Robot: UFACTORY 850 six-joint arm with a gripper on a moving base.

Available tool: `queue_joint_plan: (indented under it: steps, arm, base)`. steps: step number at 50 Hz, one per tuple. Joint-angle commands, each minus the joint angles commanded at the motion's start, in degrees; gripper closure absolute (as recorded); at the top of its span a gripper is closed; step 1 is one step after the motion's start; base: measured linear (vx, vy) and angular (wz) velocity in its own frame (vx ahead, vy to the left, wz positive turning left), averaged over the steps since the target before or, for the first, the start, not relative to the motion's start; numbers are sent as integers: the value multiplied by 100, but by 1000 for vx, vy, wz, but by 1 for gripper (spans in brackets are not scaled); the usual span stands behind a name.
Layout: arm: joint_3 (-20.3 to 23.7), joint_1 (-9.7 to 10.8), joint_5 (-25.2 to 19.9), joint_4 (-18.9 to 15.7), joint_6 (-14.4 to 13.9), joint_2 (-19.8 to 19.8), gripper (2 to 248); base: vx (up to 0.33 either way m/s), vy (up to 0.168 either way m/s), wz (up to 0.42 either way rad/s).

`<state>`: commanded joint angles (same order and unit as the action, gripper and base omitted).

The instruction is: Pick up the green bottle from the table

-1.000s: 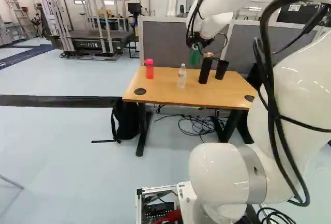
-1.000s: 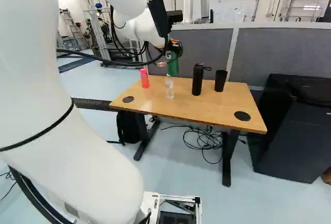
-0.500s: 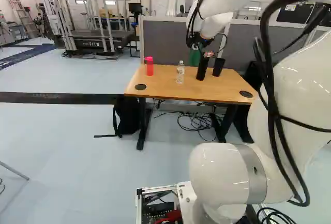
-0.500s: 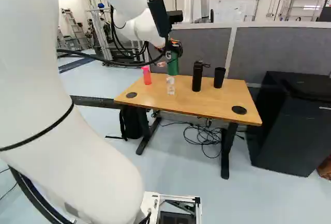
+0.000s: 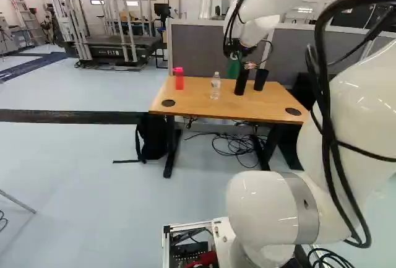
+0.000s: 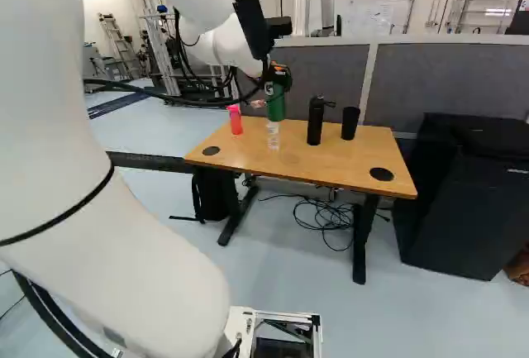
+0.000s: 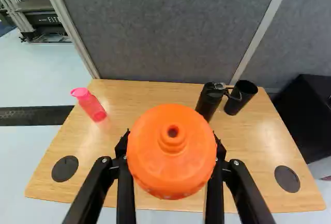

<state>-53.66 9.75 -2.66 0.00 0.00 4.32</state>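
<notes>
One green bottle (image 6: 276, 103) with an orange cap (image 7: 171, 169) hangs in the air, clamped in the claw (image 6: 278, 82). On the table (image 6: 331, 164) stand a pink bottle (image 6: 235, 121), a clear bottle (image 5: 215, 87) and, side by side, a black flask (image 6: 315, 123) and black cup (image 6: 350, 125).

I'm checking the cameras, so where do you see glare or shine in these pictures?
Left base view: small bright highlights on the glossy white arm; wrist view: pale sheen on the table near the pink bottle, and another near the black cup.
</notes>
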Motion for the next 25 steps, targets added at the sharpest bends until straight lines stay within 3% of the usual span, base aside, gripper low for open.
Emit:
queue_joint_plan:
  steps: [25]
  arm:
    - [309, -62, -301, 0, 0, 74, 129]
  base:
    - [0, 0, 0]
